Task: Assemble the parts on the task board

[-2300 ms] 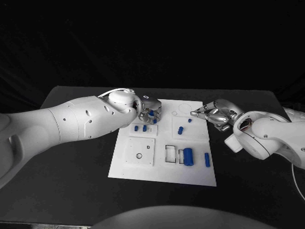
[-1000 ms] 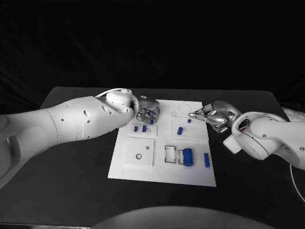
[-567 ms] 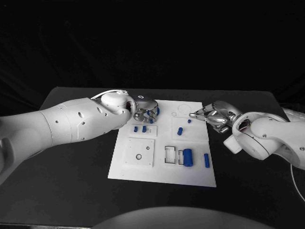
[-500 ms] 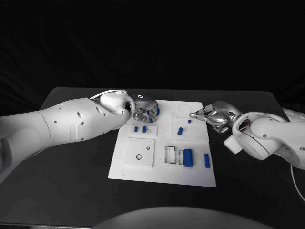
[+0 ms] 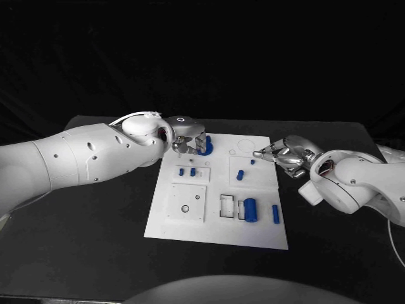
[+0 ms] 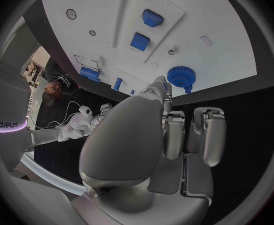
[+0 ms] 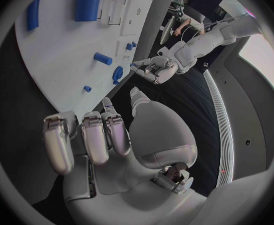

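Gear point(image 5: 207, 144) is the piece the coming move seems to be turning on: the blue toothed wheel is lying flat at the far left corner of the task board point(image 5: 257, 232), and the left hand point(image 5: 186, 142) is hovering right beside it, slightly above, with fingers curled and holding nothing. In the left wrist view the gear point(image 6: 181, 77) is sitting just beyond the fingertips point(image 6: 159, 86), on the board's edge. The right hand point(image 5: 288, 154) is waiting off the board's far right edge, well apart from the gear, fingers loosely curled and empty, so the left is clearly nearer
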Motion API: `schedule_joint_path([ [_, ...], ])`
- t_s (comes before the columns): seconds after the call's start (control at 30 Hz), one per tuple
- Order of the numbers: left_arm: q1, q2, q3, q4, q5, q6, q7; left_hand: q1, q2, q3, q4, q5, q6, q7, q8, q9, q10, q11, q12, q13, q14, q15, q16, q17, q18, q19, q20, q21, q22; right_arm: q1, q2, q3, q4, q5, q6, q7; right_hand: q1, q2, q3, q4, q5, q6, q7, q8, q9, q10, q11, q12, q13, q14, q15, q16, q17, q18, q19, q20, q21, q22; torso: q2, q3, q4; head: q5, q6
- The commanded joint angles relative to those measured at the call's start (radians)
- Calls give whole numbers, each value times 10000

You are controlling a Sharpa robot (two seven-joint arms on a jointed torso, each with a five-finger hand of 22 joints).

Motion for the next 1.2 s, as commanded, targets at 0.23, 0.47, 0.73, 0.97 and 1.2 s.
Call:
schedule_joint_path([
  [0.23, 64, -462, -1, 302, 172, 357, 34, -120, 1, 14, 80, 34, 87, 2, 39, 6, 39, -23, -105, -1, 1040, 91, 26, 2635, -75, 1052, 60, 24, 2634, -6, 25, -3, -18, -18, 170, -8, -20, 70, -49, 12, -17, 59, 168, 51, 14, 1038, 90, 1, 2633, 1061, 50, 42, 2631, -67, 1047, 72, 45, 2635, -4, -10, 4, 30, 4],
  [0.47, 77, -636, -8, 349, 194, 577, -57, -145, 10, 32, 102, 34, 74, -14, 21, -2, 18, -33, -148, -5, 1040, 85, 26, 2635, -75, 1052, 64, 24, 2634, -7, 37, -3, -31, -18, 171, -7, -20, 70, -49, 12, -17, 59, 168, 51, 14, 1038, 90, 1, 2633, 1061, 50, 42, 2631, -67, 1047, 72, 45, 2635, 2, -9, 1, 54, 18],
  [0.73, 73, -573, -19, 208, 199, 687, -179, -152, 20, 63, 106, 34, 48, -29, -4, -14, -11, -42, -196, -7, 1040, 78, 26, 2635, -75, 1052, 67, 24, 2634, -8, 49, -3, -28, -18, 175, 7, -15, 78, -48, 11, -7, 55, 171, 48, 13, 1038, 92, 1, 2633, 1061, 52, 42, 2631, -67, 1047, 74, 45, 2635, 11, -6, -20, 89, 24],
  [0.97, 42, -447, -27, 24, 200, 795, -190, -151, 26, 81, 105, 34, 31, -34, -18, -20, -25, -45, -217, -8, 1040, 74, 26, 2635, -75, 1052, 69, 24, 2634, -8, 41, -3, -10, -18, 185, 13, -15, 78, -48, 11, -7, 55, 171, 48, 13, 1038, 92, 1, 2633, 1061, 52, 42, 2631, -67, 1047, 74, 45, 2635, 11, -11, -11, 92, 2],
  [1.2, 23, -328, -30, -157, 200, 911, -165, -147, 32, 108, 102, 34, 8, -38, -38, -30, -48, -52, -245, -9, 1040, 70, 26, 2635, -75, 1052, 70, 24, 2634, -8, 46, -3, -5, -18, 201, 19, -15, 78, -48, 11, -7, 55, 171, 48, 13, 1038, 92, 1, 2633, 1061, 52, 42, 2631, -67, 1047, 74, 45, 2635, 13, -8, -4, 106, 0],
])
